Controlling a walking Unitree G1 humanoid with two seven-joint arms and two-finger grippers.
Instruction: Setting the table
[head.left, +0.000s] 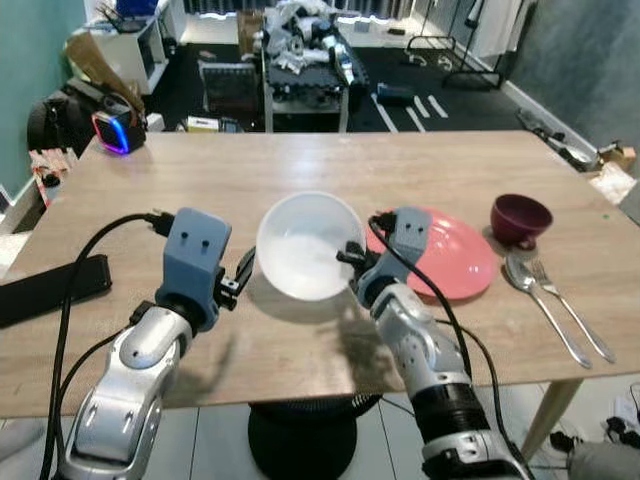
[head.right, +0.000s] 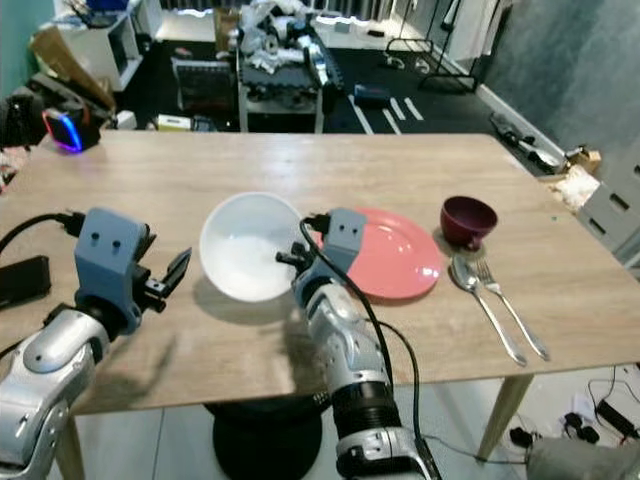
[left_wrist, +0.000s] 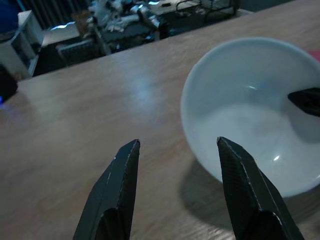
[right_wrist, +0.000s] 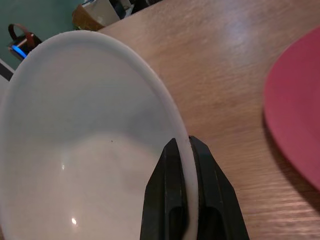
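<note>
One white bowl sits near the middle of the wooden worktop, mouth tipped toward the camera, with nothing visible inside it. The right claw is clamped on the bowl's rim, one finger inside the wall and one outside. The left claw hovers just beside the bowl's other side, its fingers spread apart and holding nothing. Just right of the bowl lies a bare pink plate. Beyond that stands a dark maroon cup, with a spoon and fork side by side, handles toward the worktop's near edge. No readable writing shows.
</note>
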